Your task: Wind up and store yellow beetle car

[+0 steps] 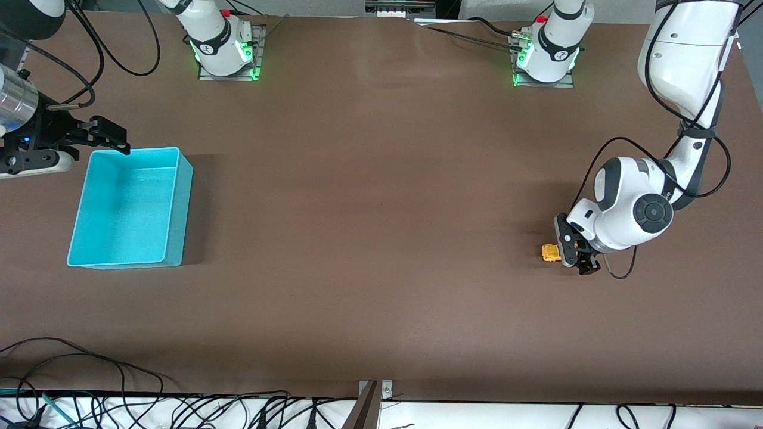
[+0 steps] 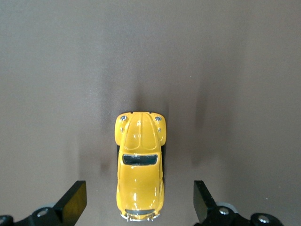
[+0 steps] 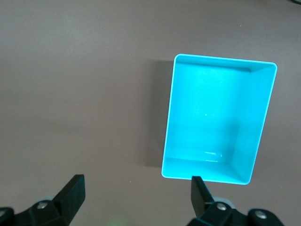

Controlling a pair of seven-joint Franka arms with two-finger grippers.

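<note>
Seen from the front camera, the yellow beetle car (image 1: 551, 252) is found on the brown bench (image 1: 369, 196) toward the left arm's end, well short of the bench edge nearest the camera. The left gripper (image 1: 577, 255) is lowered at the car, its dark fingers set just beside the toy on the side toward the left arm's end of the bench; from this view no contact between fingers and car can be made out. The turquoise bin (image 1: 179, 202) is placed well apart from the car, toward the right arm's end of the bench, and nothing is seen in it. The right gripper (image 1: 113, 138) is held over the bin's corner nearest the robots' bases, where the right arm waits.

Viewed from the left wrist camera, the car (image 2: 139, 167) is seen from above, its wheels on the bench (image 2: 150, 56), with one dark window and a rounded hood showing. The left gripper (image 2: 139, 205) is spread wide, and one finger (image 2: 73, 202) is seen on either flank of the car, with bare bench visible between each finger and the body. The car is not grasped.

Viewed from the right wrist camera, the bin (image 3: 263, 122) is shown upright with its floor bare. The right gripper (image 3: 136, 197) is released, its fingers (image 3: 70, 193) held apart, and nothing is carried between them; one finger overlaps the bin's rim in this view.
</note>
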